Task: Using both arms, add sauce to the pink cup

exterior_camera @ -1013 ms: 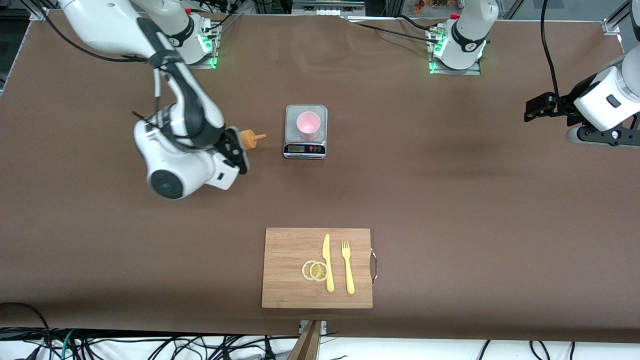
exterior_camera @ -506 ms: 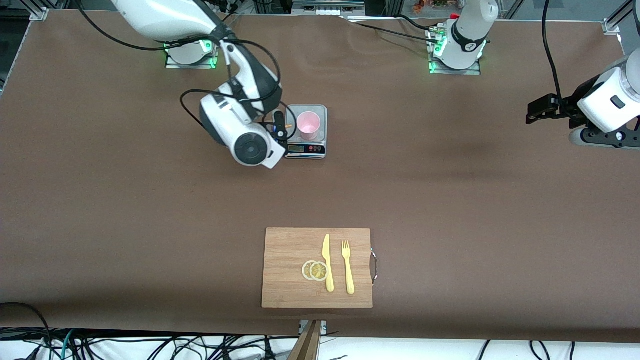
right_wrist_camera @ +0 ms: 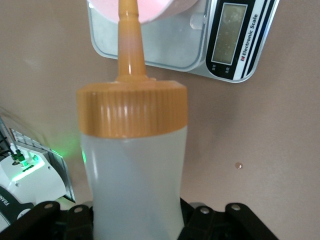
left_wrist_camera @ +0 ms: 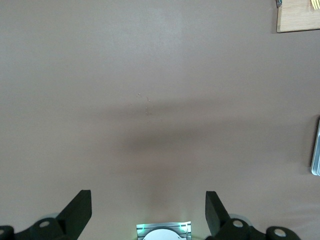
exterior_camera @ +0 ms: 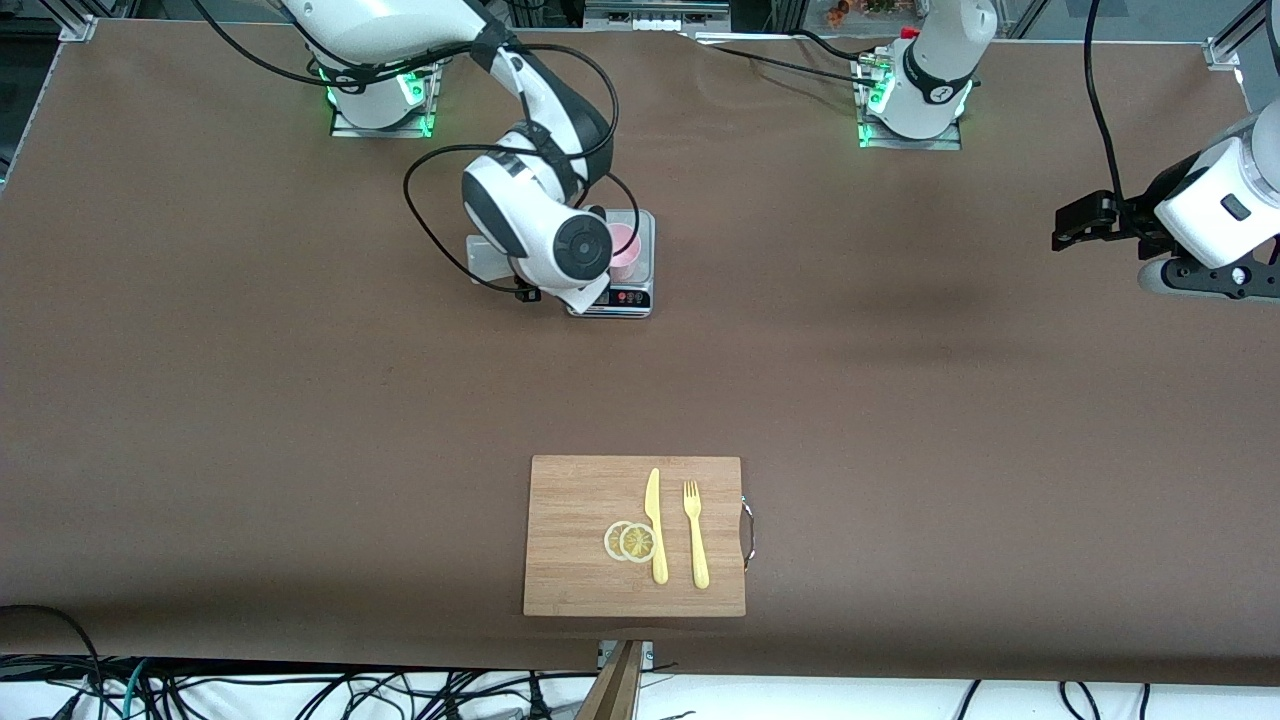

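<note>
The pink cup (exterior_camera: 628, 250) stands on a small silver scale (exterior_camera: 640, 296), partly covered by my right arm's wrist in the front view. In the right wrist view, my right gripper (right_wrist_camera: 135, 222) is shut on the whitish sauce bottle (right_wrist_camera: 134, 175). The bottle's orange cap (right_wrist_camera: 132, 107) and nozzle point at the pink cup's rim (right_wrist_camera: 157, 9) over the scale plate (right_wrist_camera: 165, 47). The bottle is mostly hidden in the front view. My left gripper (exterior_camera: 1062, 225) waits in the air at the left arm's end of the table. It is open and empty, with its fingers (left_wrist_camera: 80, 205) wide apart.
A wooden cutting board (exterior_camera: 575, 590) lies near the front camera's edge of the table. It carries a yellow knife (exterior_camera: 655, 525), a yellow fork (exterior_camera: 694, 530) and two lemon slices (exterior_camera: 630, 541). Its corner shows in the left wrist view (left_wrist_camera: 300, 17).
My right arm has carried the sauce bottle from beside the scale to over it, where its nozzle now points at the pink cup. The left arm has barely moved.
</note>
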Controlling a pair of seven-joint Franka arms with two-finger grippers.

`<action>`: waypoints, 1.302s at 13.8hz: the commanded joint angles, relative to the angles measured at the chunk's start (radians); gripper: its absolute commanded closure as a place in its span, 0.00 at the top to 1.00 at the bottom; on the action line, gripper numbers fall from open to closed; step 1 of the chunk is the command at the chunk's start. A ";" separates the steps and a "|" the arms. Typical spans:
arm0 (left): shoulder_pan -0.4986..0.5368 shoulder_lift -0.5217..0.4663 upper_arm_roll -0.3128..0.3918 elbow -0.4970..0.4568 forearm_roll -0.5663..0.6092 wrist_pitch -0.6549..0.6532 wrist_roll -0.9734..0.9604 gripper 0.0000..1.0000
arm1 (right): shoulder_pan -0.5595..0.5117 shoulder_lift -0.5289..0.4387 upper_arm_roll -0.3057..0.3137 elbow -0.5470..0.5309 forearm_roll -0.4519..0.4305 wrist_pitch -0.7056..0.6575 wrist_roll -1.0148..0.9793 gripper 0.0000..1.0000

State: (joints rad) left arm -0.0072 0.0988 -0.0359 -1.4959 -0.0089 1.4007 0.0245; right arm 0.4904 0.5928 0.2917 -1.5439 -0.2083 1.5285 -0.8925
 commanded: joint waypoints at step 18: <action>0.006 0.021 -0.006 0.040 0.010 -0.017 0.020 1.00 | 0.103 -0.001 0.089 0.031 -0.269 -0.116 0.236 0.00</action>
State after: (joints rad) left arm -0.0072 0.1018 -0.0361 -1.4930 -0.0089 1.4008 0.0245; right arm 0.5783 0.5927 0.3693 -1.5368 -0.4484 1.4563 -0.6884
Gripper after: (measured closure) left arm 0.000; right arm 0.722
